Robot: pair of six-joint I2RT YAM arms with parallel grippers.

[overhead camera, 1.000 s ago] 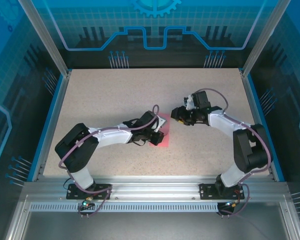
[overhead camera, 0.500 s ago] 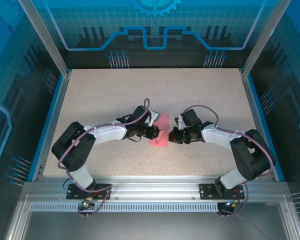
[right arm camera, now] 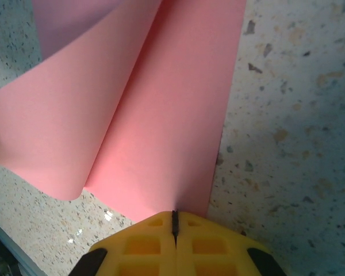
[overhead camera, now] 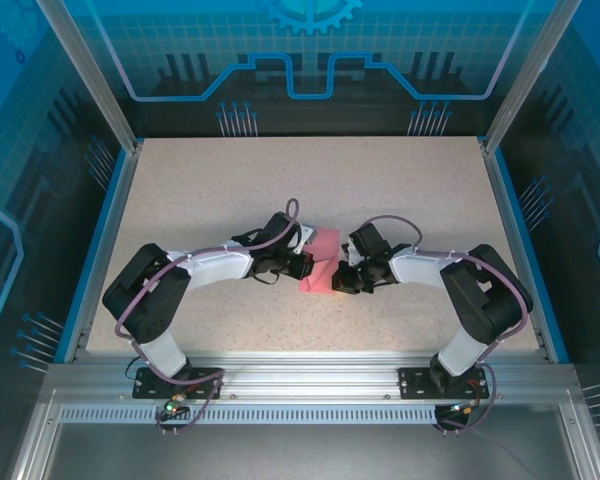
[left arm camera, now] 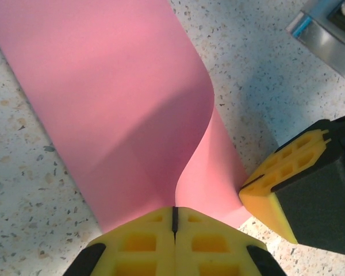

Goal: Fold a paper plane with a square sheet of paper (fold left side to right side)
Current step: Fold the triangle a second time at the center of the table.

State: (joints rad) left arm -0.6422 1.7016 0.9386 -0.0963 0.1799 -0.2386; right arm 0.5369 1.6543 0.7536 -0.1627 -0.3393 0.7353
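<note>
At table centre, top view: paper (overhead camera: 325,262), pink, lying on the speckled table (overhead camera: 230,190), long side running 12 to 6 o'clock, one flap raised off the lower layer.
left gripper (overhead camera: 308,266), top view: at the paper's 9 o'clock side, touching it, aimed toward 3 o'clock.
right gripper (overhead camera: 342,281), top view: at the paper's 4 o'clock corner, touching it, aimed toward 9 o'clock; paper between the two grippers.
paper (left arm camera: 103,86), left wrist view: spread from 6 toward 11 o'clock; upper flap bowed in a soft curl, its edge dropping upright into the fingertip seam at 6 o'clock; lower layer flat on the table at 5 o'clock.
left gripper (left arm camera: 173,215), left wrist view: yellow fingers together, clamped on the flap's edge.
right gripper (left arm camera: 245,192), left wrist view: at 4 o'clock, fingers together, tip touching the lower layer's edge.
paper (right arm camera: 161,115), right wrist view: lower layer flat from 6 to 12 o'clock; flap lifted toward 10 o'clock.
right gripper (right arm camera: 173,221), right wrist view: at 6 o'clock, fingers together, tips over the paper's near edge; cannot tell whether paper is caught between them.
</note>
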